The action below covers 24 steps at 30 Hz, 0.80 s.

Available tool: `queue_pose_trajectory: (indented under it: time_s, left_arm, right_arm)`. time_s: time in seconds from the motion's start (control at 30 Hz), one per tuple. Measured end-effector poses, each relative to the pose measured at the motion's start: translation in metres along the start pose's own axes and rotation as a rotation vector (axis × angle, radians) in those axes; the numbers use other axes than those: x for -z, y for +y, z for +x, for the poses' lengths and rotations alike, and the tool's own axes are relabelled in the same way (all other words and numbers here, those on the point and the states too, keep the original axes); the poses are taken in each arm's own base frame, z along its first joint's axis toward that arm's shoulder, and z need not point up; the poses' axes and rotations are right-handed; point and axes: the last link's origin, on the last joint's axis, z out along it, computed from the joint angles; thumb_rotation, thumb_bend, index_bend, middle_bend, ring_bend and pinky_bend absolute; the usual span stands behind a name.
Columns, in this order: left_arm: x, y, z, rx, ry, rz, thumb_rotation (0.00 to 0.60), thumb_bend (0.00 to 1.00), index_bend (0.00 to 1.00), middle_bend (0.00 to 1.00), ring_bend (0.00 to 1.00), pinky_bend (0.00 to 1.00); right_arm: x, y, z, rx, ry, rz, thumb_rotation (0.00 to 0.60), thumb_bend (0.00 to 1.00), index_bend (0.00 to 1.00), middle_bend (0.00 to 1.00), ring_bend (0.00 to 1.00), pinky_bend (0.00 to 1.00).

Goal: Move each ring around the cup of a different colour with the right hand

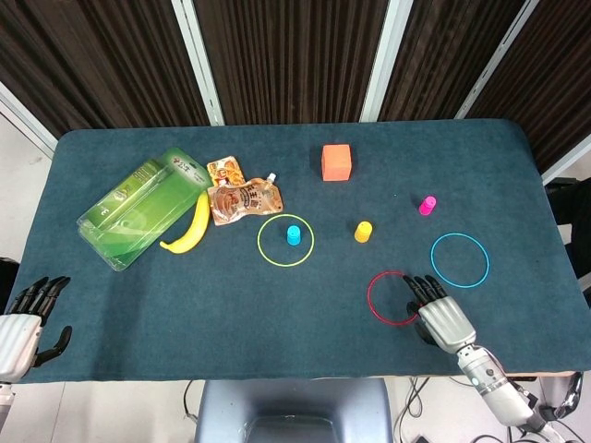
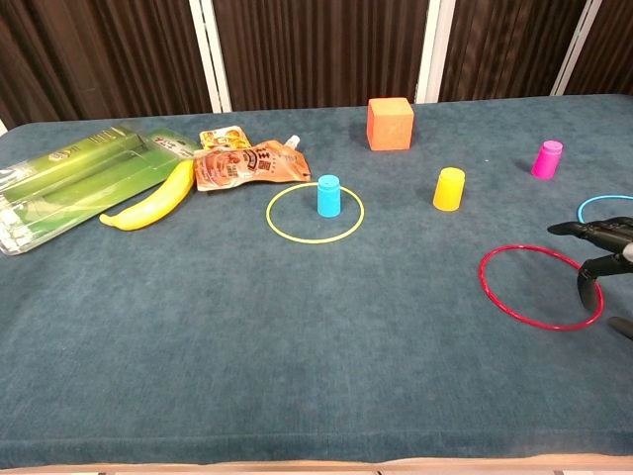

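Three rings lie flat on the tabletop: nearest the yellow cup, the red ring lies empty, and the right hand, fingers spread and holding nothing, reaches its rim, seemingly to grasp it.

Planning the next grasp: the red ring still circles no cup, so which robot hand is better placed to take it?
The right robot hand. Its fingertips sit at the red ring's right edge, fingers apart and empty. The left robot hand waits off the table's near left corner.
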Motion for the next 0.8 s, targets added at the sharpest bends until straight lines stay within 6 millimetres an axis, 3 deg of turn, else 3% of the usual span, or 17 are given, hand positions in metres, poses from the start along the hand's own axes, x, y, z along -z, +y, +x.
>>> queue_pose_trajectory:
  time_s: [0.8]
  left_arm:
    - [-0.0045,-0.0015,-0.0008,0.001,-0.004,0.004,0.600,0.44,0.00,0.07,0.03,0.13]
  right_arm:
    - [-0.0098,-0.0038,-0.0092,-0.016,-0.032,0.007,0.600,0.51,0.68,0.06,0.00,0.00]
